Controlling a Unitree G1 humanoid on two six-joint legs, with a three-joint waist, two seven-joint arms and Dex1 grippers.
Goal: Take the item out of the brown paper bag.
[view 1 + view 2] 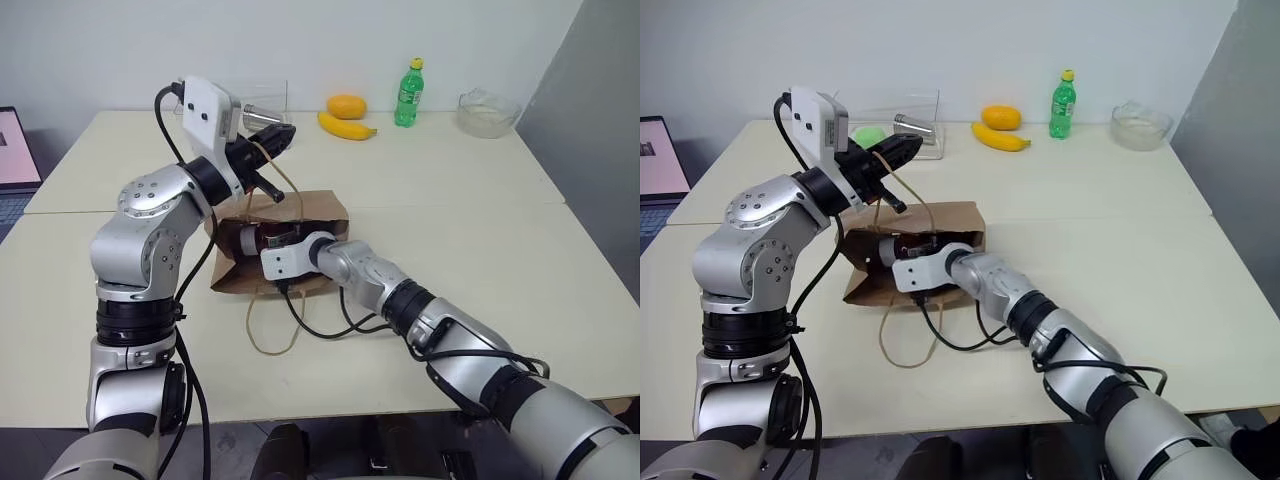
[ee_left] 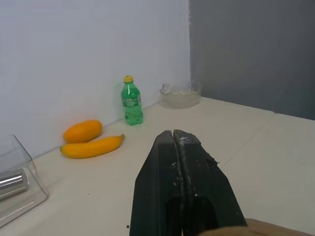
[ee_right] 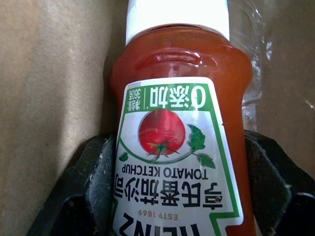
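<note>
1. Status: the ketchup bottle [image 3: 179, 142] is inside the brown paper bag [image 1: 325, 210]; extraction not yet done. Judged approx. mid-task: reach is made, pull-out remains.
2. Bag lies on its side near the middle of the table [image 1: 480, 200], mouth facing the robot's side. One looped string handle trails toward the table's near edge.
3. L gripper [image 1: 272, 135] is raised above the bag, fingers pressed shut with the other string handle [image 1: 283, 180] looped over them, holding the upper side of the mouth up. In the L wrist view its fingers [image 2: 170, 172] meet with no gap.
4. R gripper [image 3: 179, 187] is inside the bag mouth. R wrist view: its black fingers [image 3: 91, 182] sit either side of the bottle body, at or very near the label edges. They are clamped on the bottle.
5. Left to do (judgement): draw the bottle out through the mouth, clear the paper.
6. Hidden/unclear:
   - Bottle is barely visible in head views; a dark shape in the mouth, w/ R wrist in front.
   - Bottle base is cut off in the wrist view.
   - R fingertips are not visible from the head views.
7. Bystanders along the far edge: green soda bottle [image 1: 408, 95], banana [image 1: 345, 126], orange fruit [image 1: 346, 105], glass bowl [image 1: 487, 112], clear box [image 1: 915, 125].
</note>
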